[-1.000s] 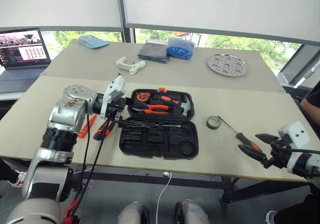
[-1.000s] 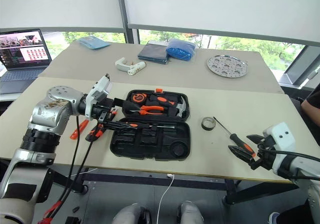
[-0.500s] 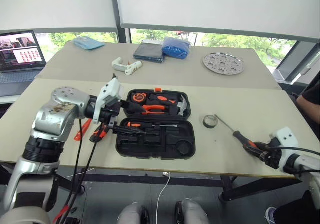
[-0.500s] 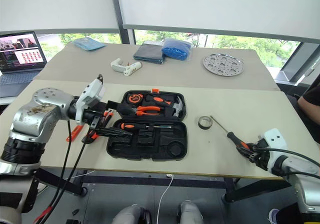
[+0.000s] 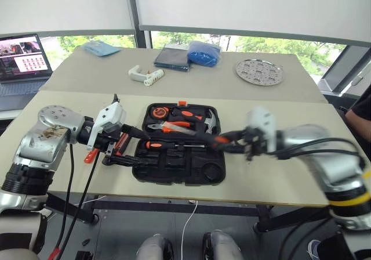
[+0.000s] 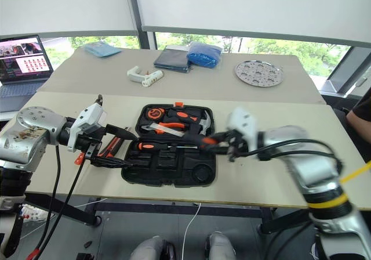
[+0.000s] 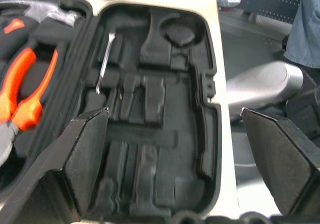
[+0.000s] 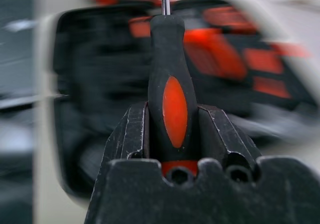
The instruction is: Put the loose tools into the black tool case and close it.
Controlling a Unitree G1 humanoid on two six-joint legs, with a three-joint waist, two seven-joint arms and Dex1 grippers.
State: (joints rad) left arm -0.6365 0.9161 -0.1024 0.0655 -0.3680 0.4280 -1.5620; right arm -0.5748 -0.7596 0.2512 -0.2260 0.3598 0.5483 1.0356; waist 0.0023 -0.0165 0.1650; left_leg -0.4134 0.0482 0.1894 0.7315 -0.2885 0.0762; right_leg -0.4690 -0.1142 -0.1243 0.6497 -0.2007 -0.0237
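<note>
Both arms reach inward over the open black tool case (image 5: 181,144) at mid-surface. The right claw (image 8: 172,134) grips a screwdriver (image 5: 200,135) pointing left above the case, while the left claw (image 5: 124,147) gapes wide and empty at its left edge.

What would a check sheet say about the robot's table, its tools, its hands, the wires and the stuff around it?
Surface: tan table, another behind.
Job's things: black tool case open; one screwdriver inside; loose tools left of it.
Clutter: white pistol-shaped tool, round metal plate, blue bag, dark pouch.
Grippers: left gripper open over case; right gripper clamps a second screwdriver.
Cables: black and red ones hang off left arm.
Surroundings: laptop, windows.
</note>
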